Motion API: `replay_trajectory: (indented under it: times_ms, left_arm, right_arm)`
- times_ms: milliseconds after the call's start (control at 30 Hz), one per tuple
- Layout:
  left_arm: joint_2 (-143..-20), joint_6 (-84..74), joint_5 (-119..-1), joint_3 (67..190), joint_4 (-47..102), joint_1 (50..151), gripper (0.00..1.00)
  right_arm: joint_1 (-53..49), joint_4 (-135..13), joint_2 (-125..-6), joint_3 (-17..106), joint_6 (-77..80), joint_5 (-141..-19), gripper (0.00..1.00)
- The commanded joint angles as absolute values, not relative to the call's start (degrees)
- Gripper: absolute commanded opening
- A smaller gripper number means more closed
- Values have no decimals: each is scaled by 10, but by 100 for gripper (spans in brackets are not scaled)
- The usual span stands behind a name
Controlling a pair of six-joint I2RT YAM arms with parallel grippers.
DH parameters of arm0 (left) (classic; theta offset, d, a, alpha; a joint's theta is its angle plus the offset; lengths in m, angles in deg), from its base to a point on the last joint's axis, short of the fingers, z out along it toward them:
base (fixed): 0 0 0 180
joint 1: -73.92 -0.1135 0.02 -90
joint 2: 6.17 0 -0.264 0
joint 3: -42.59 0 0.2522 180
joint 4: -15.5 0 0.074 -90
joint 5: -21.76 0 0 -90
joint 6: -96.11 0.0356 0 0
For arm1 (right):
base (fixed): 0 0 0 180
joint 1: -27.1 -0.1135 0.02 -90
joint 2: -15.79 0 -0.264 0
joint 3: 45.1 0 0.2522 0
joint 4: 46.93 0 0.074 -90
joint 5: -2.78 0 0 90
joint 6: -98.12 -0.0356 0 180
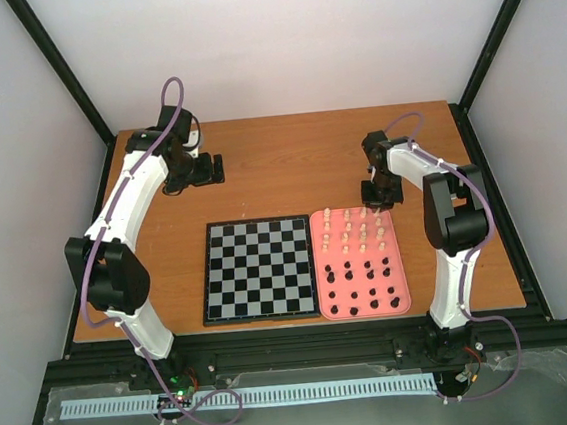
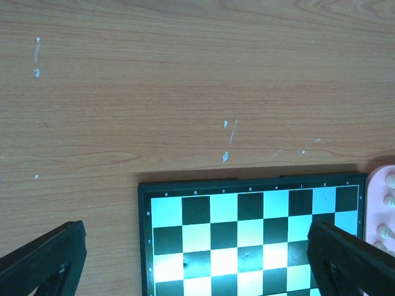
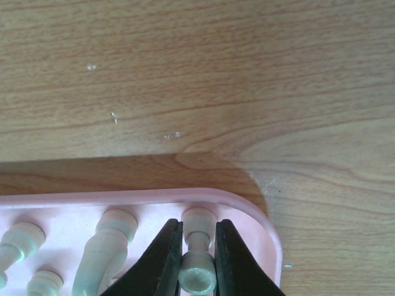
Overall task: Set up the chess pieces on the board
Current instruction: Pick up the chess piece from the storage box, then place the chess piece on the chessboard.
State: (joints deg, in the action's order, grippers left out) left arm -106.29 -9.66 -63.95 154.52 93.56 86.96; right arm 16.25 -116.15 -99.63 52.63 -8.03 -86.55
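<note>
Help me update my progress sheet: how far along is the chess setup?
Done: nothing yet; the board shows no pieces on it. In hand: the right claw is closed on a cream piece at the far right corner of the pink tray. The left claw hangs open over the board's far edge. Left: the other cream pieces and the black pieces, all in the tray.

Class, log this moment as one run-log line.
right gripper: shut on cream piece in pink tray | left gripper: open, holding nothing | board: no pieces
</note>
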Motion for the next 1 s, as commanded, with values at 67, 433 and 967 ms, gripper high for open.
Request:
replay_trajectory:
  times_ms: [67, 433, 967]
  left_arm:
    - [-1066, -95, -642, 1554, 931, 874, 100]
    - [-1058, -95, -645, 1554, 932, 874, 100]
    - [-1045, -111, -675, 1535, 945, 874, 100]
  right_arm:
    - [167, -1177, -984, 544, -83, -876, 3]
    - [153, -1256, -930, 627, -84, -891, 3]
    - [-76, -1332, -1015, 804, -104, -851, 3]
